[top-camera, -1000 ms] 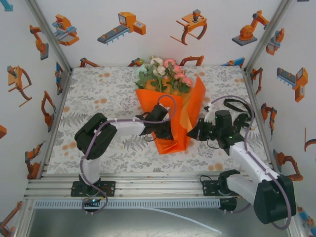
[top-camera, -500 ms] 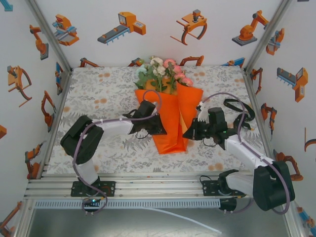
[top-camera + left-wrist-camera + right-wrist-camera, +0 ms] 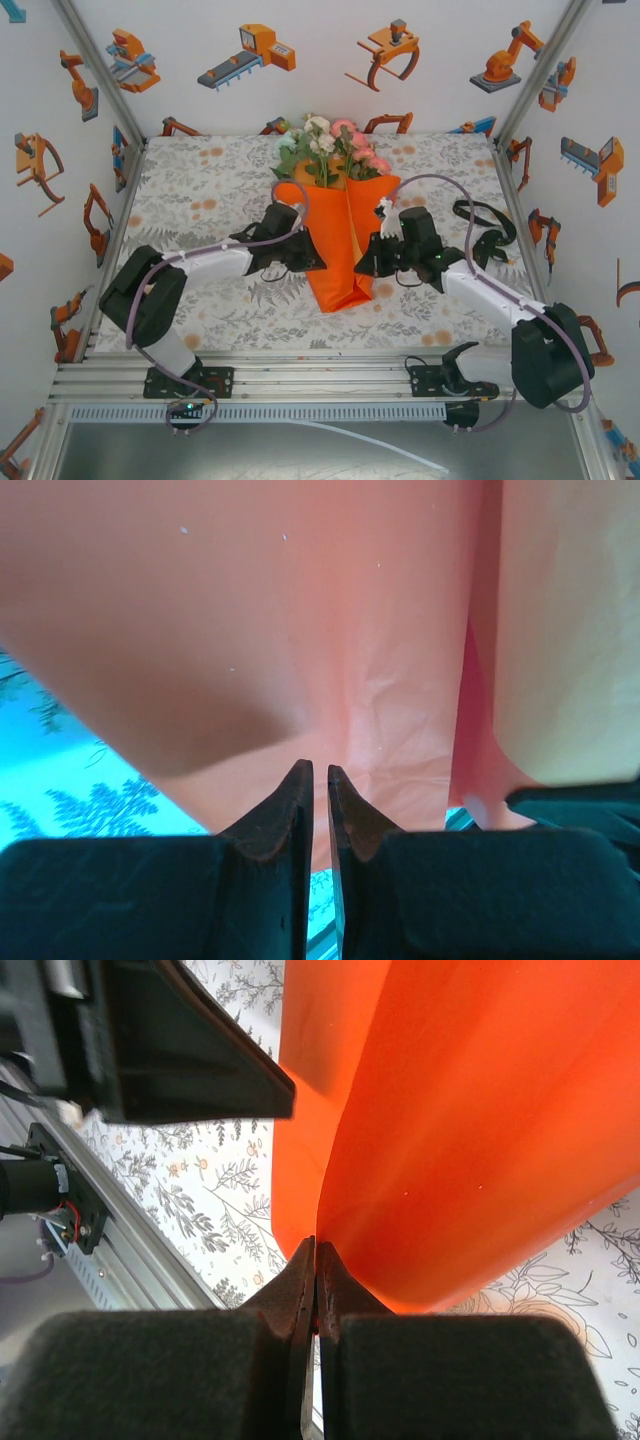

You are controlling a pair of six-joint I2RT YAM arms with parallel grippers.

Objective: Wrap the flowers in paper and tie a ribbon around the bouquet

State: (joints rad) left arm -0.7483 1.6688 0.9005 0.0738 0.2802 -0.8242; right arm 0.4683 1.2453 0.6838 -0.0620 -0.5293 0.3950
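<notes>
The bouquet lies mid-table: the orange paper (image 3: 345, 240) is folded into a cone with the pink, white and green flowers (image 3: 330, 145) showing at its far, wide end. My right gripper (image 3: 365, 262) is shut on the edge of the paper's right flap (image 3: 450, 1130), with an orange sliver pinched between its tips (image 3: 315, 1245). At the cone's left side my left gripper (image 3: 308, 258) is slightly open with nothing in it, and the paper (image 3: 300, 630) is just ahead of it. The black ribbon (image 3: 483, 222) lies loose on the cloth to the right.
The floral tablecloth (image 3: 200, 190) covers the table between printed walls. An aluminium rail (image 3: 300, 375) runs along the near edge. The left arm's black gripper body (image 3: 170, 1050) is close across the cone from my right fingers.
My right gripper has drawn the right flap leftward over the cone, closing the wrap. My left gripper slid off the top of the paper to its left edge.
</notes>
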